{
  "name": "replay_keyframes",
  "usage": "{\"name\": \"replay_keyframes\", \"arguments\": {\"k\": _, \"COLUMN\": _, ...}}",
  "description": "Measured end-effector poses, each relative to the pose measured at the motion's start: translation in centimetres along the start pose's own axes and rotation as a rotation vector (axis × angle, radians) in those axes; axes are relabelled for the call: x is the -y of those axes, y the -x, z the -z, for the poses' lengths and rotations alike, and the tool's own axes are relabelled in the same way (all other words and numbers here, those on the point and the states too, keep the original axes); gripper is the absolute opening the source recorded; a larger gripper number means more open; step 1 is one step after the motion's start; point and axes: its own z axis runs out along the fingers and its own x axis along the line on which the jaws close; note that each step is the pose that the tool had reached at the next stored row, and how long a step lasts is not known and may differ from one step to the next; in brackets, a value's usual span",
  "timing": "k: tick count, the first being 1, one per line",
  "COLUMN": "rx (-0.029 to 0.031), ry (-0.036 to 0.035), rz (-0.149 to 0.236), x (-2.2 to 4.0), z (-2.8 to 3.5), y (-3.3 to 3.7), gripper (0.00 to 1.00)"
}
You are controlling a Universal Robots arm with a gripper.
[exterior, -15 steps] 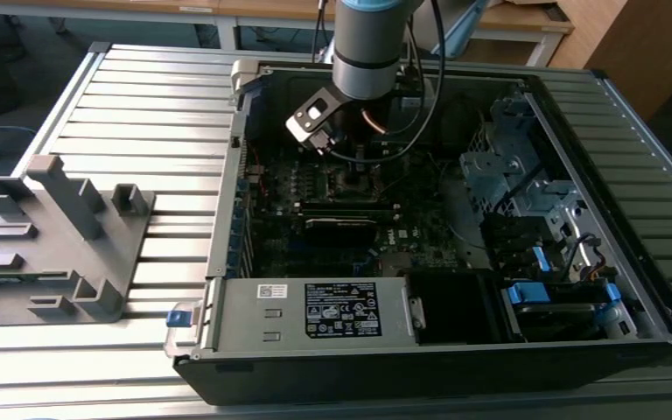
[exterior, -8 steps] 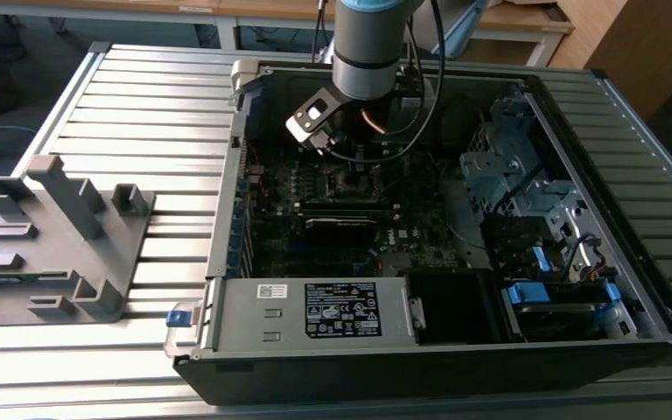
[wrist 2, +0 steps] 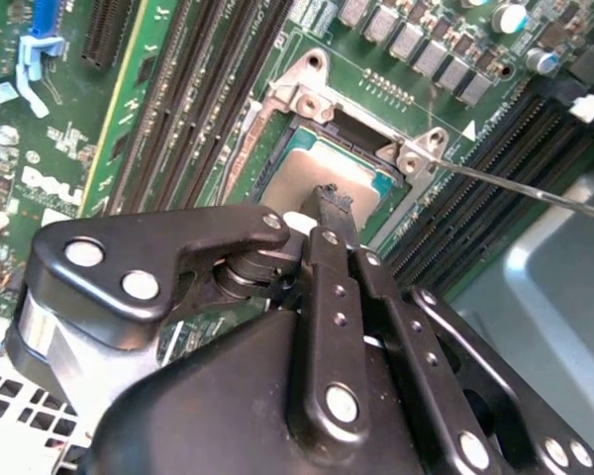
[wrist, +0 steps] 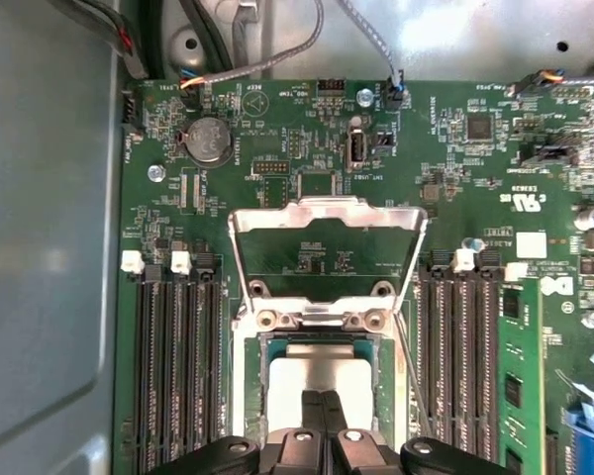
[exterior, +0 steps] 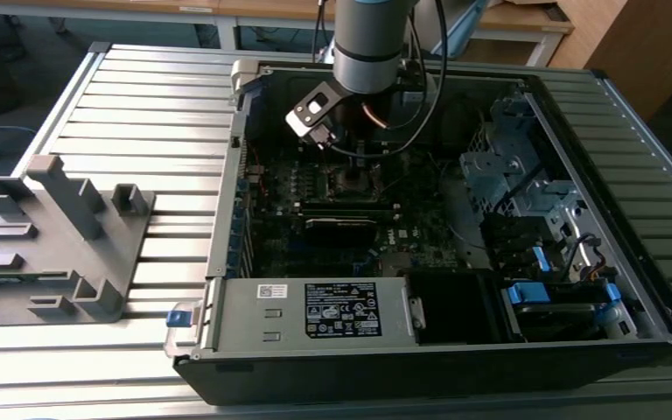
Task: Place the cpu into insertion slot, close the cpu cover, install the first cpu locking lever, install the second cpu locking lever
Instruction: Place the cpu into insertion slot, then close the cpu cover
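**Gripper** [wrist: 324,401] – is hanging low over the motherboard [wrist: 277,129] inside the open computer case [exterior: 546,92]. Its jaws are sitting closed against each other with nothing between them. In the second wrist view the gripper [wrist 2: 327,198] is pointing at the near edge of the chip's face; whether it is touching cannot be told.

**Processor chip** [wrist: 317,368] – is lying flat in the socket [wrist: 246,396], silver face up (also seen in the second wrist view [wrist 2: 309,168]).

**Cover frame** [wrist: 324,209] – is standing open, tilted up from its hinge at the far edge of the socket, with the green board showing through its window.

**Locking lever** [wrist 2: 535,190] – a thin wire rod, is sticking out sideways from a socket corner, not latched down.

**Memory slots** [wrist: 173,366] – are flanking the socket on both sides; one green memory stick [wrist: 520,376] is sitting in a slot.

**Coin battery** [wrist: 208,141] – is sitting on the board beyond the cover.

**Arm** [exterior: 371,44] – is reaching down into the case.

**Power supply box** [exterior: 312,306] – is occupying the near end of the case.

**Grey plastic fixture** [exterior: 62,236] – is resting on the ribbed table [exterior: 137,96], at the exterior view's left, apart from the case.
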Motion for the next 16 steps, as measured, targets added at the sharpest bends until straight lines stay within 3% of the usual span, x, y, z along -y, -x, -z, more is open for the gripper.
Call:
{"name": "replay_keyframes", "arguments": {"k": 4, "rx": 0.0002, "ry": -0.0002, "rz": 0.000, "x": -0.02, "z": 0.75, "y": -0.01, "gripper": 0.11}}
{"name": "replay_keyframes", "arguments": {"k": 8, "rx": -0.0001, "ry": 0.0000, "rz": 0.000, "x": -0.03, "z": 0.78, "y": -0.01, "gripper": 0.11}}
{"name": "replay_keyframes", "arguments": {"k": 10, "rx": 0.0002, "ry": -0.0002, "rz": 0.000, "x": -0.04, "z": 1.31, "y": -0.02, "gripper": 0.11}}
{"name": "replay_keyframes", "arguments": {"k": 14, "rx": 0.0004, "ry": -0.0003, "rz": 0.000, "x": -0.04, "z": 1.36, "y": -0.02, "gripper": 0.11}}
{"name": "replay_keyframes", "arguments": {"k": 16, "rx": 0.0002, "ry": -0.0001, "rz": 0.000, "x": -0.06, "z": 1.70, "y": -0.02, "gripper": 0.11}}
